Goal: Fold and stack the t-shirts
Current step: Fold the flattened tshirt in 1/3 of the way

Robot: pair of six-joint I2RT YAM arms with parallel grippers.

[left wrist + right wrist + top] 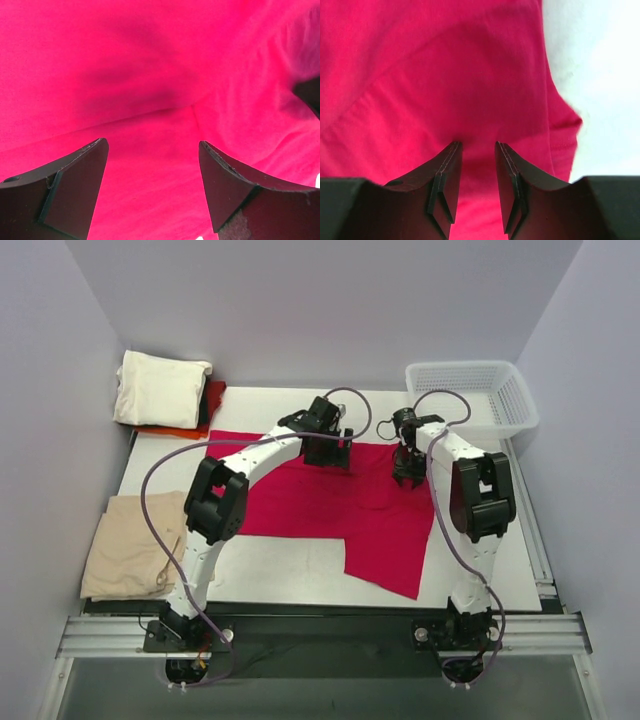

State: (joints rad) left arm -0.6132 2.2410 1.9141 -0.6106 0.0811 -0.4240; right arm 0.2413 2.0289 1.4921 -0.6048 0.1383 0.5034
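A: Where was the crimson shirt (300, 500)?

B: Spread mid-surface (280, 575), one flap reaching twd the near right corner. L hand (152, 145) hung over it, fingers wide, holding nothing. R hand (476, 145): narrow gap, cloth under it; couldn't tell if it had any pinched.

A: Best approach?

B: Prob. pinch the far edge evenly w/ both, draw it nearward. Bare strip lay along the near edge. Tan shirt (130, 545) at left edge, cream shirt (160, 388) far left corner, basket (465, 366) far right.

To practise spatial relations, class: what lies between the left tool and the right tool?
Only the crimson t-shirt, lying flat, separates the left tool from the right tool; the top view shows this.
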